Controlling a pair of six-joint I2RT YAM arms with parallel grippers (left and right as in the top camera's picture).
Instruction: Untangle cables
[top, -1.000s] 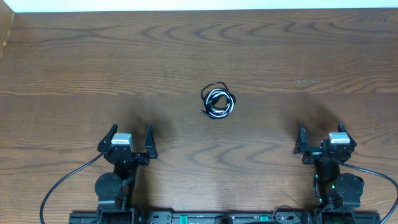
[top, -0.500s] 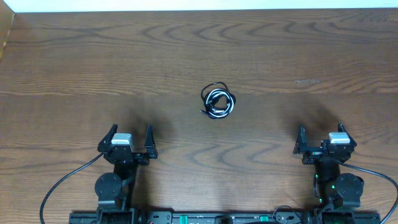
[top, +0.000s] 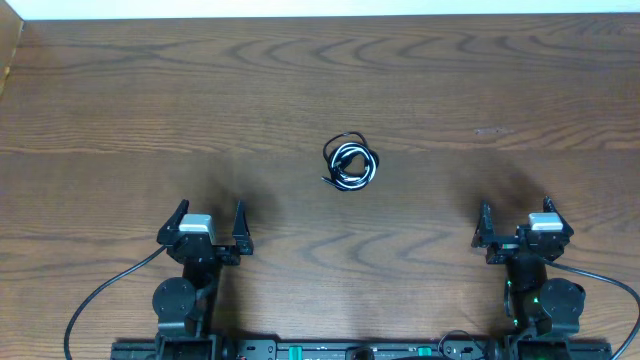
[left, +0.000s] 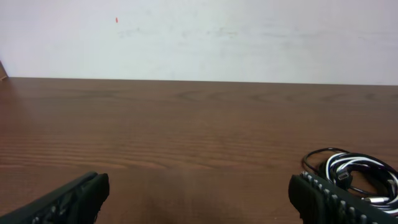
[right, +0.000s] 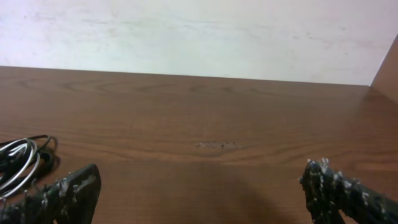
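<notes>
Nearest the base, the left black two-finger gripper and the right black two-finger gripper sit low over the table's near edge, exactly where they were a second ago. Both stand spread wide with nothing between the fingers. In the wrist views, the ribbed, rubbery black pads show at the bottom corners, with bare wood between them. A thin black arm cable curves away from the left gripper.

Further out, about midway between the two arms and well apart from both, lies the small knotted bundle of thin black and white cables, coiled into a loose ring and unmoved since the earlier frames. A small plug shows inside the loops in the left wrist view.

The dark brown wooden table, with smooth wavy grain, runs back to a scuffed matte white wall.
</notes>
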